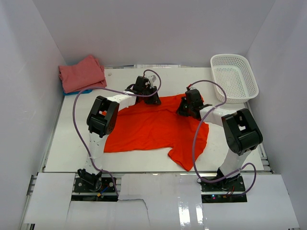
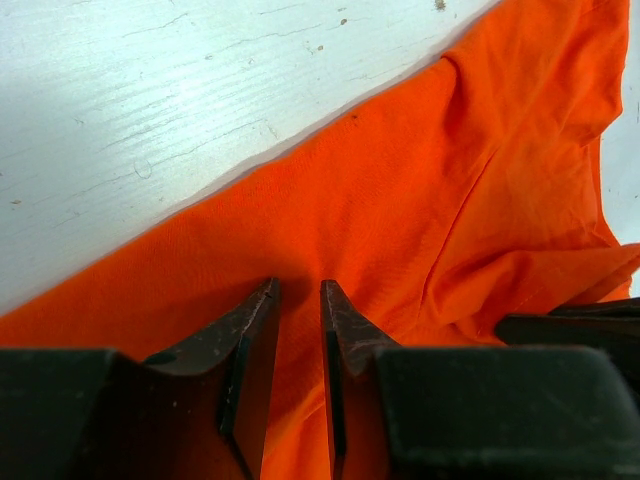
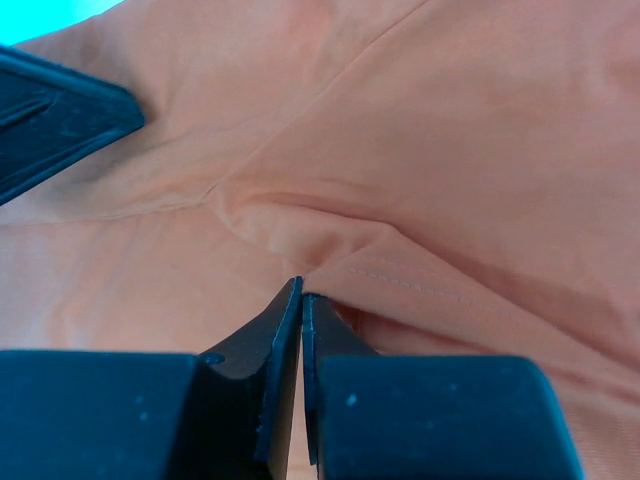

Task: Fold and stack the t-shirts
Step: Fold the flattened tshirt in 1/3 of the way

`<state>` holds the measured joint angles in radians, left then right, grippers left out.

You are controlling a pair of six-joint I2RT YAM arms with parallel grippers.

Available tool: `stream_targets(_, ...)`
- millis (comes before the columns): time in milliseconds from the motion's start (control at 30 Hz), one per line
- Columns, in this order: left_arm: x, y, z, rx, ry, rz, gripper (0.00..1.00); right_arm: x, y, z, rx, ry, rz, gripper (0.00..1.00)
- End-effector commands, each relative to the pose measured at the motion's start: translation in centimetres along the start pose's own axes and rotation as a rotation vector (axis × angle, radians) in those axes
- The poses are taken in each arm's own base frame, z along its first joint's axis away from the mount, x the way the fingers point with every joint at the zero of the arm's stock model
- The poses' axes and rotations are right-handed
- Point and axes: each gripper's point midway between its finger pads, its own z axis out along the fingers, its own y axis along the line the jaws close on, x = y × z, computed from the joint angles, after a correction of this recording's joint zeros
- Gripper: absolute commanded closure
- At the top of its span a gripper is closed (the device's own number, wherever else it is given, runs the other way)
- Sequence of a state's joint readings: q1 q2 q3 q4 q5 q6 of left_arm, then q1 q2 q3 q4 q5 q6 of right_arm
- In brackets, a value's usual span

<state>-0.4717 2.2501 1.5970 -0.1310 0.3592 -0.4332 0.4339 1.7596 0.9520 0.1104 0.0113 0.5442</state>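
A large orange-red t-shirt point(image 1: 153, 127) lies spread and rumpled in the middle of the table. My left gripper point(image 1: 152, 99) is down on the shirt's far edge. In the left wrist view its jaws point(image 2: 298, 288) stand narrowly apart with a ridge of the orange cloth point(image 2: 420, 200) between them. My right gripper point(image 1: 184, 111) sits on the shirt's far right part. In the right wrist view it is shut point(image 3: 301, 288), pinching a stitched fold of the shirt point(image 3: 450, 150) at its tips. A salmon-pink t-shirt point(image 1: 81, 73) lies folded at the back left, on top of a blue one point(image 1: 72, 92).
A white mesh basket point(image 1: 230, 57) stands at the back right corner. White walls close in the table on three sides. The two grippers work close together over the shirt's far edge, each showing in the other's wrist view.
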Motion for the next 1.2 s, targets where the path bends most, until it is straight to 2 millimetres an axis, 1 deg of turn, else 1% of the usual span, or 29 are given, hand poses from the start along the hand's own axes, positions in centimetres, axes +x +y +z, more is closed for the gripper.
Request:
stream_targets(0, 1.2, 0.0, -0.3, -0.031, 0.043, 0.011, 0.65, -1.3, 2.8, -1.0, -0.085, -0.005, 0.069, 0.92)
stream_targets(33, 1.2, 0.1, -0.3, -0.034, 0.043, 0.011, 0.65, -0.9, 3.0, -0.9, -0.094, 0.02, 0.086, 0.92)
stream_targets(133, 1.2, 0.2, -0.3, -0.04, 0.044, 0.011, 0.65, -0.3, 3.4, -0.8, -0.106, 0.055, 0.15, 0.92)
stream_targets(267, 1.0, 0.2, -0.5, -0.044, 0.039, 0.017, 0.65, 0.7, 3.7, -1.2, -0.109, 0.104, 0.221, 0.92)
stream_targets(400, 0.9, 0.0, -0.6, -0.041, 0.039, 0.016, 0.65, 1.3, 4.2, -1.7, -0.119, 0.145, 0.292, 0.92)
stream_targets(467, 0.8, -0.1, -0.7, -0.039, 0.038, 0.015, 0.65, 1.5, 4.5, -1.8, -0.138, 0.168, 0.324, 0.85)
stream_targets(500, 0.7, -0.2, -0.8, -0.038, 0.035, 0.018, 0.65, 1.7, 4.9, -1.9, -0.15, 0.191, 0.335, 0.76)
stream_targets(567, 0.7, -0.2, -0.8, -0.036, 0.036, 0.018, 0.65, 1.6, 5.1, -1.7, -0.156, 0.199, 0.347, 0.69)
stream_targets(600, 0.8, -0.2, -0.7, -0.037, 0.037, 0.017, 0.65, 1.7, 5.1, -1.7, -0.151, 0.204, 0.348, 0.63)
stream_targets(633, 0.8, -0.2, -0.7, -0.036, 0.039, 0.017, 0.65, 2.0, 4.7, -2.0, -0.129, 0.219, 0.352, 0.61)
stream_targets(733, 0.7, -0.2, -0.7, -0.035, 0.037, 0.022, 0.65, 1.9, 4.1, -2.3, -0.093, 0.213, 0.323, 0.57)
stream_targets(767, 0.6, -0.2, -0.7, -0.035, 0.035, 0.024, 0.65, 1.2, 4.0, -2.7, -0.081, 0.188, 0.291, 0.53)
stream_targets(800, 0.6, -0.2, -0.7, -0.035, 0.035, 0.024, 0.65, 1.0, 3.8, -3.0, -0.065, 0.186, 0.277, 0.52)
stream_targets(833, 0.7, -0.2, -0.6, -0.037, 0.037, 0.023, 0.65, 0.9, 3.7, -3.7, -0.053, 0.184, 0.259, 0.52)
stream_targets(900, 0.4, -0.3, -0.6, -0.03, 0.034, 0.025, 0.65, 0.6, 3.4, -4.7, -0.034, 0.176, 0.221, 0.52)
stream_targets(933, 0.5, -0.3, -0.6, -0.031, 0.036, 0.023, 0.65, 0.1, 3.8, -5.6, -0.05, 0.16, 0.207, 0.52)
stream_targets(1000, 0.4, -0.3, -0.5, -0.031, 0.035, 0.025, 0.65, 0.4, 3.4, -6.7, -0.039, 0.167, 0.183, 0.52)
stream_targets(1033, 0.3, -0.4, -0.5, -0.031, 0.035, 0.023, 0.65, -0.4, 3.5, -7.6, -0.045, 0.132, 0.153, 0.52)
stream_targets(1067, 0.3, -0.4, -0.5, -0.03, 0.034, 0.025, 0.65, -0.7, 3.3, -8.0, -0.033, 0.112, 0.135, 0.53)
stream_targets(1100, 0.1, -0.5, -0.6, -0.027, 0.031, 0.027, 0.64, -1.7, 3.4, -8.6, -0.032, 0.077, 0.107, 0.53)
stream_targets(1133, 0.2, -0.5, -0.5, -0.028, 0.033, 0.023, 0.65, -2.1, 3.3, -8.7, -0.028, 0.059, 0.07, 0.53)
stream_targets(1167, 0.2, -0.5, -0.5, -0.028, 0.033, 0.023, 0.65, -2.7, 2.8, -8.6, -0.005, 0.035, 0.035, 0.53)
